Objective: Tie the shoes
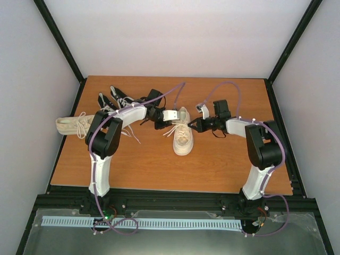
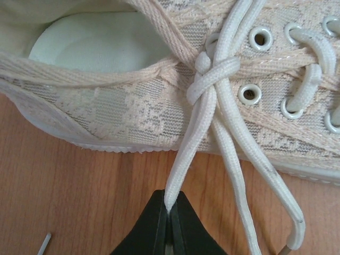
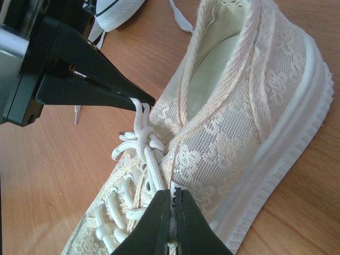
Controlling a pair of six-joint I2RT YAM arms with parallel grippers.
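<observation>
A cream lace sneaker [image 1: 183,137] lies mid-table, toe towards the arms. Its pale laces are tied in a bow over the top eyelets. My left gripper [image 1: 163,125] is at the shoe's left side, shut on one loop of the bow, which runs taut from the knot. My right gripper [image 1: 192,125] is at the shoe's right side, shut on the other loop. The right wrist view shows the shoe [image 3: 249,122] and the left gripper [image 3: 143,101] pinching its loop. Two lace ends [image 2: 265,180] hang loose onto the table.
A second cream sneaker [image 1: 71,125] lies at the left table edge with loose laces. Two black sneakers with white laces [image 1: 114,100] lie at the back left, behind the left arm. Purple cables loop over both arms.
</observation>
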